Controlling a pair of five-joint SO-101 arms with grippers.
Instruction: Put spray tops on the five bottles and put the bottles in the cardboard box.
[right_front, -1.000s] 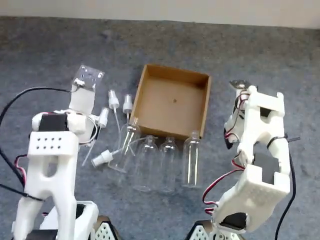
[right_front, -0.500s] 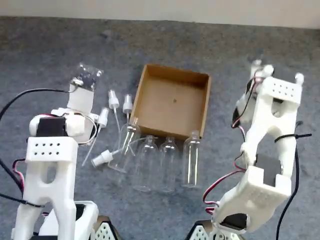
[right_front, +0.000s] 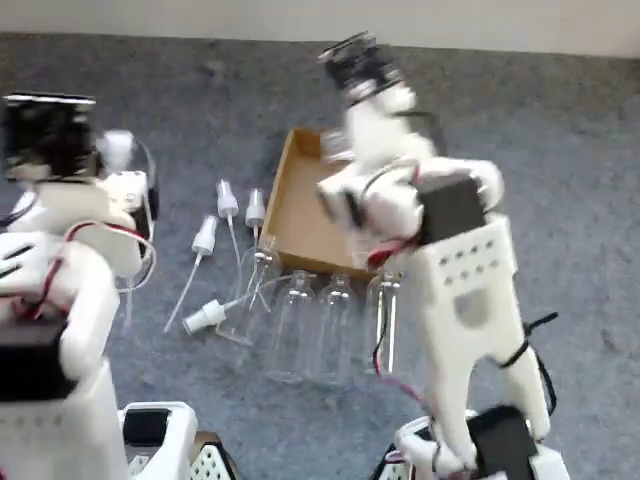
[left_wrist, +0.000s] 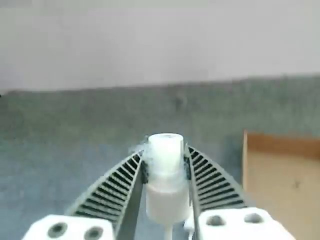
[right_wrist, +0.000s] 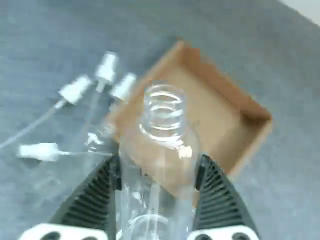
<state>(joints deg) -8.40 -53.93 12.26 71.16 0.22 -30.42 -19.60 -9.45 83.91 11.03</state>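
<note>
Spray top (left_wrist: 165, 175) sits clamped in left pincer (left_wrist: 165, 156), jaws shut on its collar. Right pincer (right_wrist: 159, 162) is closed round bottle (right_wrist: 162, 117), open neck up, above cardboard box (right_wrist: 225, 120). Suggest feeding the tube into the neck first, keeping axes square, then twisting to avoid cross-threading.

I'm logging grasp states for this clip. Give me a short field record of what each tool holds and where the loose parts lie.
left tool: shut on a white spray top
right tool: shut on a clear bottle, neck uncapped
cardboard box: open
loose spray tops: four, beside the box
other bottles: lying near the box
</note>
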